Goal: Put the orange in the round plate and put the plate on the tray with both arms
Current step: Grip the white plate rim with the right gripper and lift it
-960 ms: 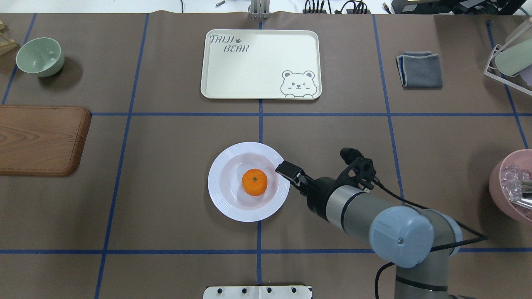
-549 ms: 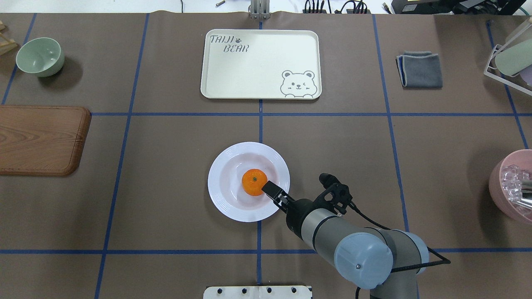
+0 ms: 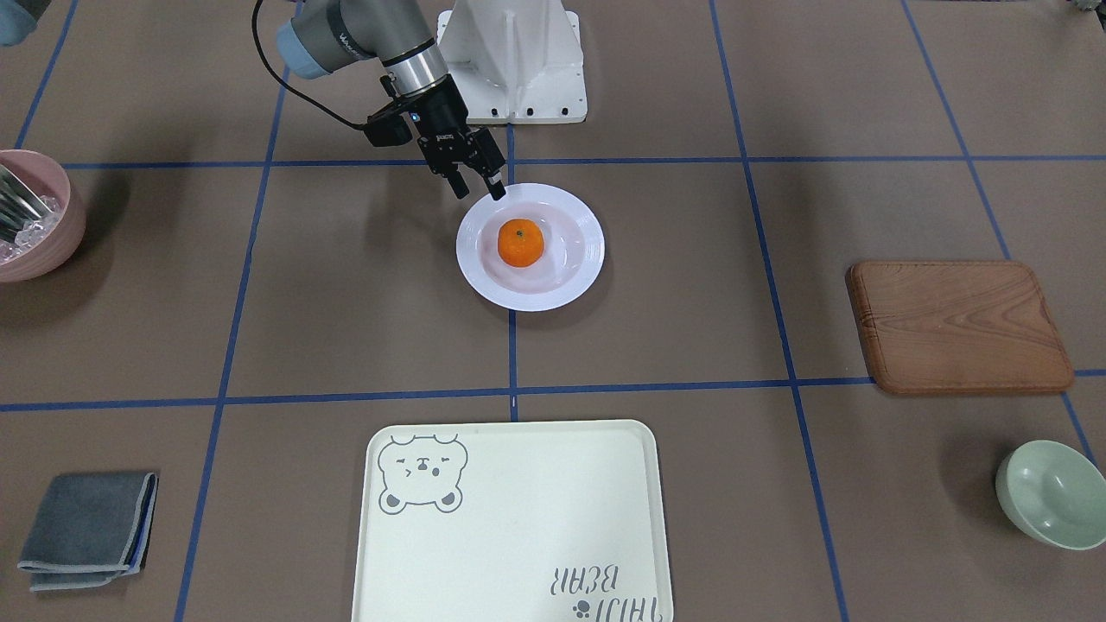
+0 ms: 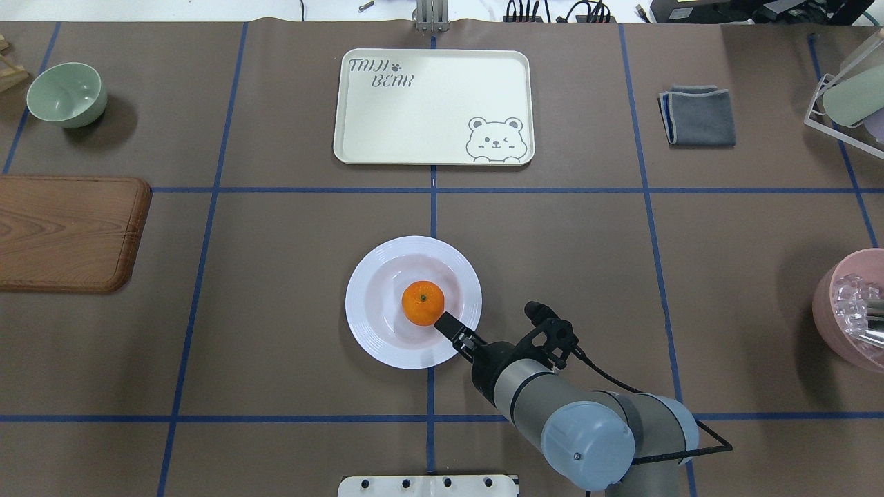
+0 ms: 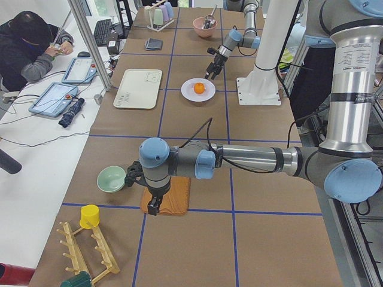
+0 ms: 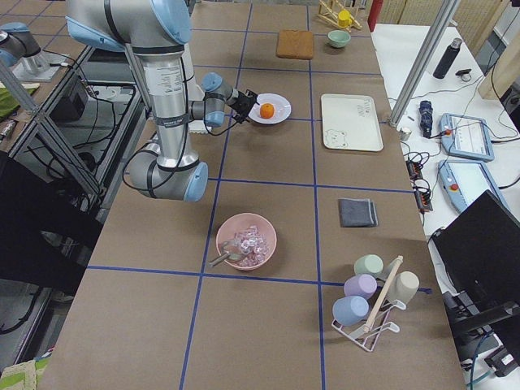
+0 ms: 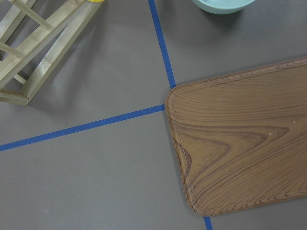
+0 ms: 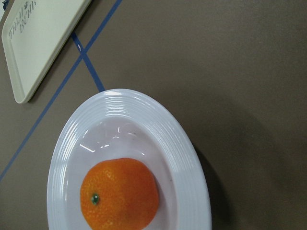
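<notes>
1. Table (image 4: 276,331): brown cover with a blue tape grid.
2. Pale-green bowl (image 4: 67,94): far left corner, upright.
3. Wooden board (image 4: 69,231): flat at the left edge, nearer the robot than the bowl.
4. Left gripper (image 5: 154,208): hangs over the board. It is seen only from the side, so I cannot tell whether its jaws are apart or together.
5. Tray (image 4: 428,117): flat at the middle of the far edge, well apart from the plate.
6. Round plate (image 4: 359,304): on the table cover at the centre, on the robot's side of the tray.
7. Orange (image 4: 423,302): in the plate's sunken centre, stem dot up.
8. Right gripper (image 3: 478,187): over the plate's rim just beside the orange, fingers apart and clamped on nothing.
9. Grey cloth (image 4: 697,116): folded, toward the far right.
10. Pink bowl (image 4: 846,310): right edge.
</notes>
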